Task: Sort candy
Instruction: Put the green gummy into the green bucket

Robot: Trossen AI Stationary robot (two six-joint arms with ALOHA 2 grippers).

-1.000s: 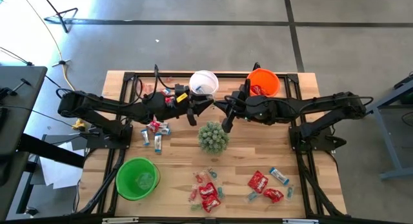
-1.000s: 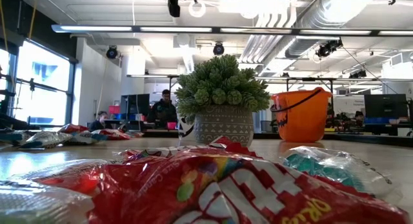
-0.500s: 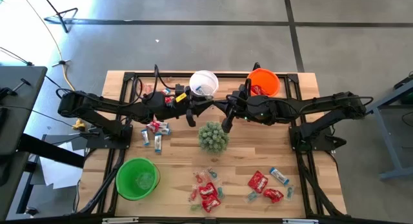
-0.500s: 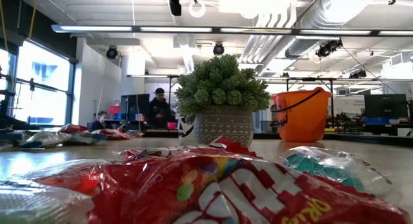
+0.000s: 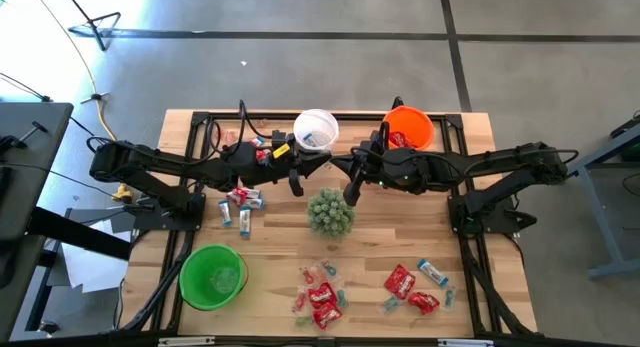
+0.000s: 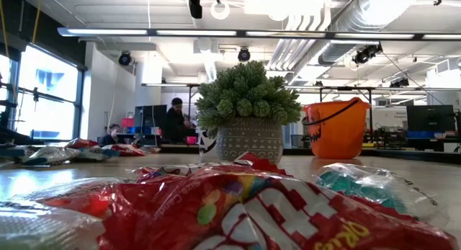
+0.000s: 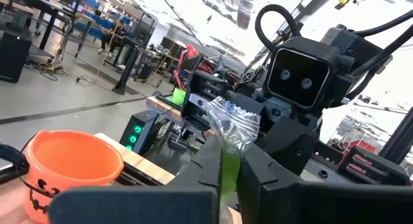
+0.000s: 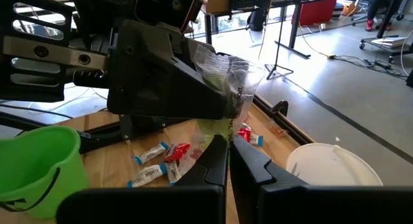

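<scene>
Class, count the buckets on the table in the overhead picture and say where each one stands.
3. The white bucket stands at the far edge, centre; the orange bucket at the far edge to its right; the green bucket at the near left. None seems hidden.

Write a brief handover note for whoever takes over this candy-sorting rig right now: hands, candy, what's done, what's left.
Hands: left hand and right hand meet mid-table, both shut on one clear-wrapped green sweet, above the table.
Candy: loose piles lie beside the left arm and along the front edge.
Done: some red packets show in the orange bucket.
Left: one hand must let go, then bin the sweet. Most candy is unsorted. A wrapped bar shows in the white bucket; I cannot tell what is in the green bucket.
</scene>
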